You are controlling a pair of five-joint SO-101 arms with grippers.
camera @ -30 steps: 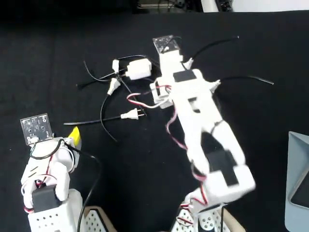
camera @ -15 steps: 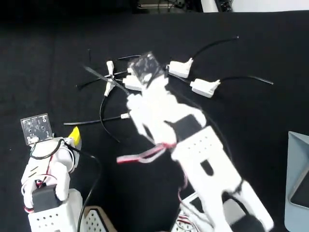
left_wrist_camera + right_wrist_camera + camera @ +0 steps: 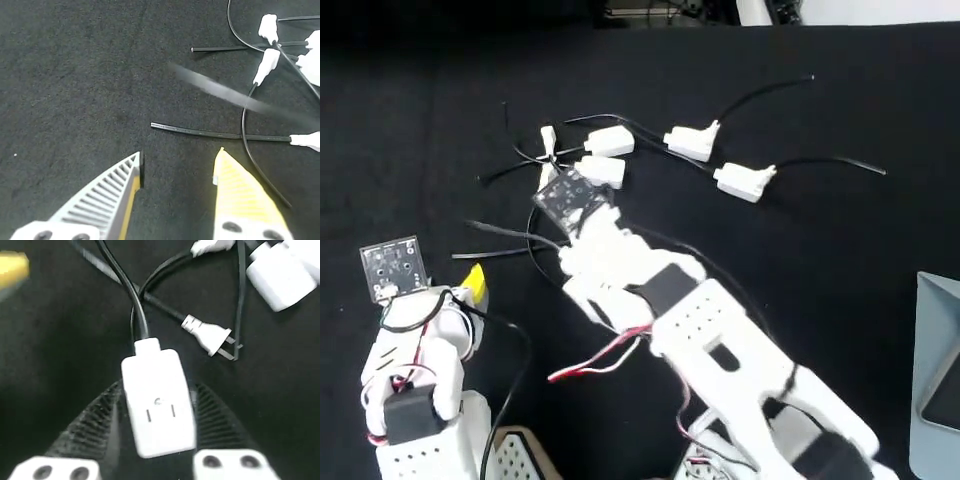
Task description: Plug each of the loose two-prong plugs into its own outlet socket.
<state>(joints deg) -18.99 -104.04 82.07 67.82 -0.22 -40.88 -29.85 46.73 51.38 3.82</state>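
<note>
My right gripper is shut on a white outlet socket, whose two slots face the camera and whose black cord runs away from it. Just beyond it lies a loose two-prong plug. In the high view the right arm stretches from the front right to the left of centre and hides that socket. Other white sockets lie at the back, with small plugs beside them. My left gripper is open over bare cloth at the front left, near the end of a black cord.
Black cords cross the cloth left of centre. A grey container stands at the right edge. The left arm's base is at the front left corner, with a small board on its wrist.
The right arm has swung from the back centre toward the left and front. A black cord has been dragged along and streaks across the left wrist view. The left arm has kept still.
</note>
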